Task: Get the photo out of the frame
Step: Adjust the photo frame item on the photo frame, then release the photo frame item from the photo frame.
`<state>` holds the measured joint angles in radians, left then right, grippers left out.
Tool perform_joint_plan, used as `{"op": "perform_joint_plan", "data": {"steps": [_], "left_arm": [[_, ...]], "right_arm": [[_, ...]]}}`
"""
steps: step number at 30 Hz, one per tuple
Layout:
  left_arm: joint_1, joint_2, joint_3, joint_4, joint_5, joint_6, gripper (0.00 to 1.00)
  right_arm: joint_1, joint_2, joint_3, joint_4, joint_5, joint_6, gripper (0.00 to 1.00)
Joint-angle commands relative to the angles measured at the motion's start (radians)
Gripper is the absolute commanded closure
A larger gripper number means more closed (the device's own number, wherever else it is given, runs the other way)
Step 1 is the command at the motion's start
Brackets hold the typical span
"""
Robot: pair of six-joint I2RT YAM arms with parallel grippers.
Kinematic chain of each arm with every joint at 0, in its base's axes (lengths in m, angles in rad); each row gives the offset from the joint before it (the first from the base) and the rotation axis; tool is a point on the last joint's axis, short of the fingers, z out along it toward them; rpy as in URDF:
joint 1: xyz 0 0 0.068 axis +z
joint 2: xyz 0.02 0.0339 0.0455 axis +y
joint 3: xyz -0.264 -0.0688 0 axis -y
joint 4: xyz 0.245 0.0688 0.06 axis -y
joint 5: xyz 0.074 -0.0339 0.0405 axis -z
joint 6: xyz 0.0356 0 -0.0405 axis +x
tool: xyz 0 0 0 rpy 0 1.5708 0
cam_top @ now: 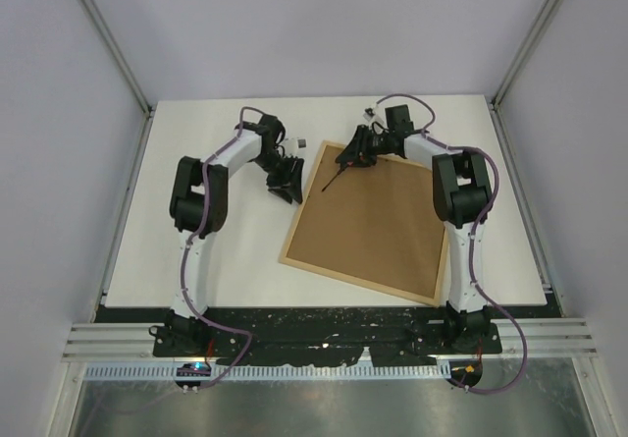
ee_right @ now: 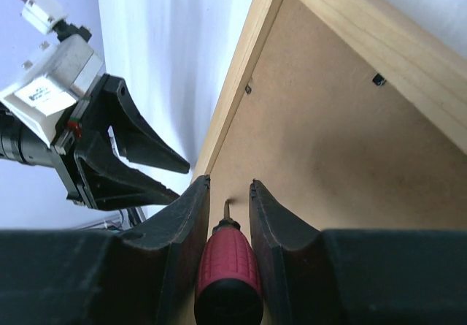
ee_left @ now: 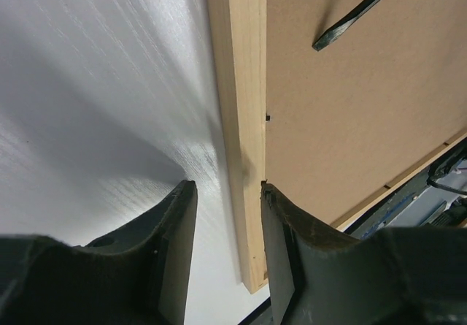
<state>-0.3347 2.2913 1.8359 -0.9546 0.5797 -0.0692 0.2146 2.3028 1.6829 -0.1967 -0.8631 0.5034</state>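
The frame (cam_top: 368,226) lies face down on the white table, its brown fibreboard back up inside a light-wood rim (ee_left: 244,120). The photo is hidden under that back. My right gripper (cam_top: 355,154) (ee_right: 229,181) is shut on a red-handled screwdriver (ee_right: 228,266), whose dark blade (cam_top: 339,175) (ee_left: 357,14) slants down onto the back panel (ee_right: 343,142) near the frame's far left corner. My left gripper (cam_top: 287,187) (ee_left: 228,186) is open at the frame's left rail. One finger is over the table, the other by the board's edge, and nothing is held.
Small dark metal tabs (ee_right: 378,79) (ee_right: 248,89) (ee_left: 267,117) sit along the inside of the rim. White table (cam_top: 216,250) stretches left of the frame. A black base rail (cam_top: 324,314) runs along the near edge, and enclosure walls stand on both sides.
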Motion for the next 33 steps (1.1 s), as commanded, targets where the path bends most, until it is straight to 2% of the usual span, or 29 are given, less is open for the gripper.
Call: {"op": "perform_joint_plan", "data": {"steps": [1, 10, 14, 22, 33], "left_arm": [[-0.029, -0.016, 0.020, -0.027, 0.029, 0.009, 0.58], [-0.047, -0.039, -0.082, 0.019, 0.035, -0.007, 0.69], [-0.047, -0.056, -0.105, 0.030, 0.031, -0.009, 0.76], [-0.058, -0.092, -0.153, 0.066, 0.012, -0.030, 0.79], [-0.066, -0.108, -0.165, 0.074, -0.003, -0.041, 0.82]], "right_arm": [[0.017, 0.020, 0.057, 0.088, -0.008, 0.057, 0.92], [0.023, 0.043, -0.005, 0.180, -0.097, 0.182, 0.92], [0.028, 0.041, -0.006, 0.157, -0.076, 0.161, 0.92], [0.046, 0.024, -0.086, 0.178, -0.080, 0.147, 0.92], [0.066, 0.023, -0.143, 0.319, -0.103, 0.219, 0.92]]}}
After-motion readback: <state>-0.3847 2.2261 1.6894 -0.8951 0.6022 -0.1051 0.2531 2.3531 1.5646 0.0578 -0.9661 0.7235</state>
